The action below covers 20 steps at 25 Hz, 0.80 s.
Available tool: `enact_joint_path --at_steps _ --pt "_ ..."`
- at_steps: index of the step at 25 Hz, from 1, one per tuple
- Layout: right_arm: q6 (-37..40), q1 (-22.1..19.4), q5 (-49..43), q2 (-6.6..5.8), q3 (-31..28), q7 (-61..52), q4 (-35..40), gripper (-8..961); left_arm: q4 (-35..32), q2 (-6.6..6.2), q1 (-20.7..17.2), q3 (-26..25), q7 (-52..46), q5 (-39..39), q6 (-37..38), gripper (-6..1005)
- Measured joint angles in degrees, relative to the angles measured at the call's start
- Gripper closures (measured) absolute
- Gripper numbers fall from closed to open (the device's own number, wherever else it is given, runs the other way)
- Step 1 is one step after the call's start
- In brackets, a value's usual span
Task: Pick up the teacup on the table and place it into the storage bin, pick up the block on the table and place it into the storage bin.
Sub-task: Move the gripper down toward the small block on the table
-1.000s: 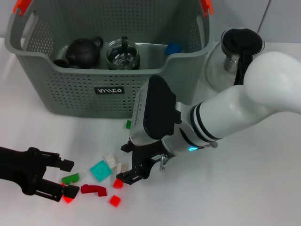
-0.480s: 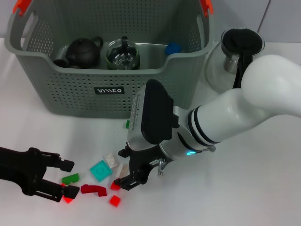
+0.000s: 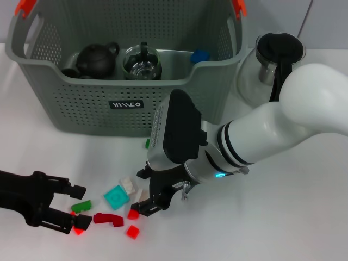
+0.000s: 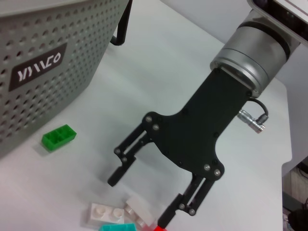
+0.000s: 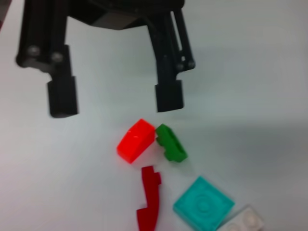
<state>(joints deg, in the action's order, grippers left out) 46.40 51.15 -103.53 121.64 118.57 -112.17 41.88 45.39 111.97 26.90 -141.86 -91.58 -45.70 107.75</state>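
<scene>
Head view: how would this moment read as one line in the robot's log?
right gripper: open, over loose blocks | left gripper: open, beside them | storage bin: holds teapot

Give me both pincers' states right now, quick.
Left pincer: open, holding nothing, low over the table by a green block.
Right pincer: open, holding nothing, lowered over the white blocks.
</scene>
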Motion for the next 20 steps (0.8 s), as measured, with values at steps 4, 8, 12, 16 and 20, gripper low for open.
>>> enact_joint_path --at_steps 4,8,12,16,20 --pt "-0.8 -0.1 0.1 0.0 0.0 0.0 -0.1 178 -0.4 0.0 0.0 0.0 0.1 0.0 -0.1 141" --pt "-1.3 -0.5 0.6 0.0 0.0 0.1 -0.1 178 -0.4 0.0 0.1 0.0 0.1 0.0 -0.1 141" --pt "-1.4 -0.5 0.7 0.06 0.0 0.1 -0.1 179 -0.4 0.0 0.1 0.0 0.1 0.0 -0.2 141" --pt "-1.4 -0.6 0.7 0.02 0.1 -0.2 -0.1 179 -0.4 0.0 0.1 0.1 0.1 0.0 -0.2 141" --pt "-2.0 -0.8 0.7 -0.13 0.0 -0.5 -0.1 179 -0.4 0.0 0.1 0.1 0.1 0.0 -0.3 142"
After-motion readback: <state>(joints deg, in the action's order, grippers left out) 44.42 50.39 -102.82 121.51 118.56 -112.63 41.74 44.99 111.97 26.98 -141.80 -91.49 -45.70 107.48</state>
